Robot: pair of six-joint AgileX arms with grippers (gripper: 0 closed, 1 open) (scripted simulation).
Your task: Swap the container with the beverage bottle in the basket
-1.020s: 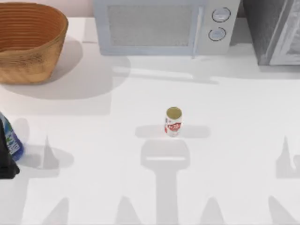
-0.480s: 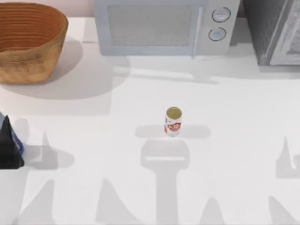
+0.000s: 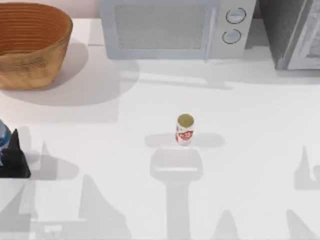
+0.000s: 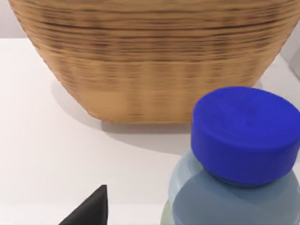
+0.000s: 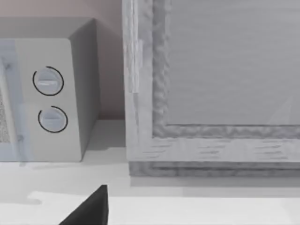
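Bottle (image 3: 2, 134) at table's left edge beside left gripper (image 3: 12, 160), grip state untellable; can (image 3: 185, 129) mid-table, basket (image 3: 31, 42) far-left; bottle to be kept upright, released gently.

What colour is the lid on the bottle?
The beverage bottle has a bright blue cap; the left wrist view shows it best.

woven wicker basket (image 3: 30, 45), seemingly translucent plastic bottle (image 4: 234, 164)

The basket (image 3: 31, 44) sits upper left of the frame, the microwave (image 3: 175, 27) right of it. The container (image 3: 185, 129) stands mid-counter (image 3: 250, 150). The beverage bottle (image 3: 3, 134) is at the left edge.
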